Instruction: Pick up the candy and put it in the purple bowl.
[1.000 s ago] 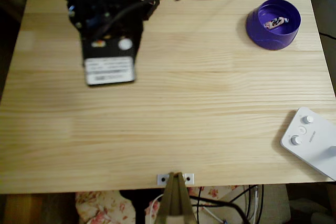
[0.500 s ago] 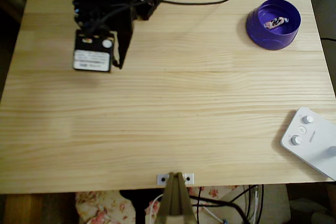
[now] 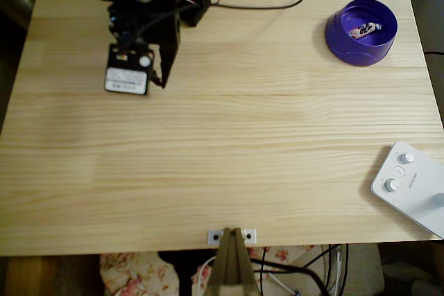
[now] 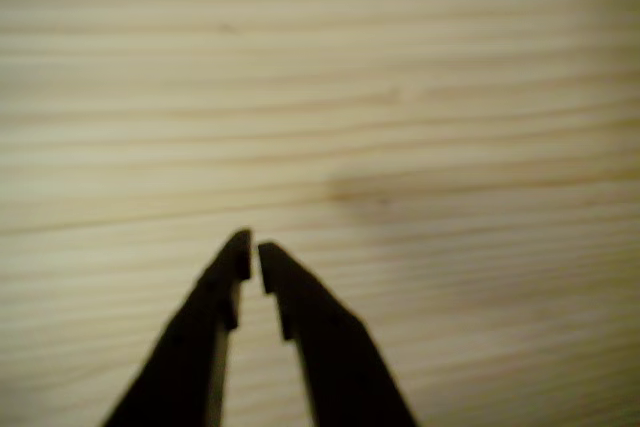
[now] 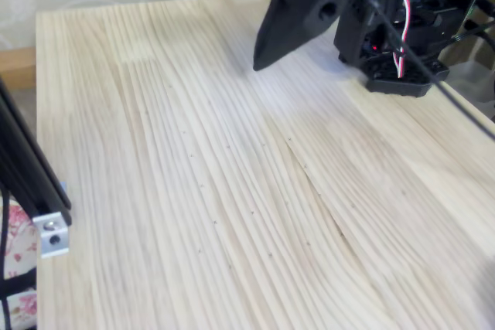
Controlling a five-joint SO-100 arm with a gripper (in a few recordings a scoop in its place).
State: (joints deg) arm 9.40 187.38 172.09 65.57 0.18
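The purple bowl (image 3: 361, 31) stands at the far right corner of the table in the overhead view. The candy (image 3: 365, 30), pinkish-white with dark markings, lies inside it. My black gripper (image 3: 161, 82) hangs over the far left part of the table, well away from the bowl. In the wrist view the gripper (image 4: 253, 250) has its two dark fingertips almost touching, with nothing between them, above bare wood. The fixed view shows the gripper (image 5: 261, 61) pointing down over the wood.
A white box with knobs (image 3: 409, 186) lies at the near right table edge. The arm's base (image 5: 394, 36) and cables (image 3: 270, 1) sit along the far edge. A small metal bracket (image 3: 232, 236) is fixed at the near edge.
The arm has drawn back toward its base at the far left and folded in. The candy has stayed in the bowl throughout.
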